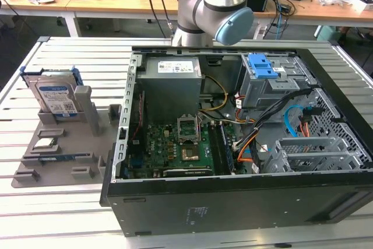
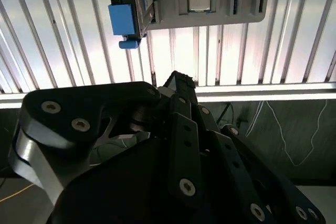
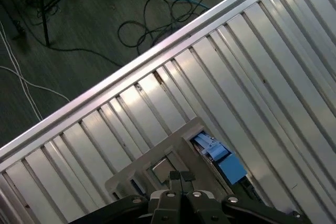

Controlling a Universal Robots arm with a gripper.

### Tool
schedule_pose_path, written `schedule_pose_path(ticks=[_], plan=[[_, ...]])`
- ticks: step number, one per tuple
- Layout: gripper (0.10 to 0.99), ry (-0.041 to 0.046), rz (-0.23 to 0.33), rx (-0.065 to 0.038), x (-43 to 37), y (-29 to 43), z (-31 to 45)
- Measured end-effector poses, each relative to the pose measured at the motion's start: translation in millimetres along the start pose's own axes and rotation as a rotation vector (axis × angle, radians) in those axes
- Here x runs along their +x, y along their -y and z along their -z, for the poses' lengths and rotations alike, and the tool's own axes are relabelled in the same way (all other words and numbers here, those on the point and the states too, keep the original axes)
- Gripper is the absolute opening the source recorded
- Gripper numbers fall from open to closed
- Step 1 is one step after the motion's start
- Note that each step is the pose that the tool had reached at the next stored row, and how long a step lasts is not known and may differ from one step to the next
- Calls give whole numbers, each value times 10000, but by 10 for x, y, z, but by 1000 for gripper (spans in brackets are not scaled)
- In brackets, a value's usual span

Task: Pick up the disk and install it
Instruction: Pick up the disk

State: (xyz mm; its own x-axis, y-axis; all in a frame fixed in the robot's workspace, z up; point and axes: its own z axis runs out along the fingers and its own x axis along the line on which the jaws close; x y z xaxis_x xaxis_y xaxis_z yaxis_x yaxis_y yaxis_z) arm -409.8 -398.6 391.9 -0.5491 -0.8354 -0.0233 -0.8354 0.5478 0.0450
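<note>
Nearest, the open computer case (image 1: 233,144) lies on the slatted table (image 1: 58,214), the disk (image 1: 56,94) standing upright in a grey holder (image 1: 64,144) at its nine o'clock. Farther, at twelve o'clock, the arm (image 1: 215,16) rises behind the case; in the first wrist view its gripper (image 3: 180,176), pressed together and empty, aims toward the holder.

You are looking at the disk (image 1: 56,98) showing a silver face, a white-and-blue label and a blue frame. Its holder (image 1: 96,144) is showing plain grey, and the table (image 1: 35,220) is gleaming in silver ribbed slats. The computer case (image 1: 233,208) is reading black, its board (image 1: 175,147) green, its latch (image 1: 260,66) blue. The gripper (image 2: 177,80) is showing black with silver screws.
</note>
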Motion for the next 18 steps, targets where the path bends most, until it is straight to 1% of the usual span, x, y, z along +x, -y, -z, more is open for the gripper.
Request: schedule_pose_path(ticks=[11, 14, 16, 18], plan=[[106, -45, 1018, -23, 0, 0, -1], [106, -67, 1496, -35, 0, 0, 0], [106, -75, 1657, -39, 0, 0, 0], [106, -88, 1949, -46, 0, 0, 0]])
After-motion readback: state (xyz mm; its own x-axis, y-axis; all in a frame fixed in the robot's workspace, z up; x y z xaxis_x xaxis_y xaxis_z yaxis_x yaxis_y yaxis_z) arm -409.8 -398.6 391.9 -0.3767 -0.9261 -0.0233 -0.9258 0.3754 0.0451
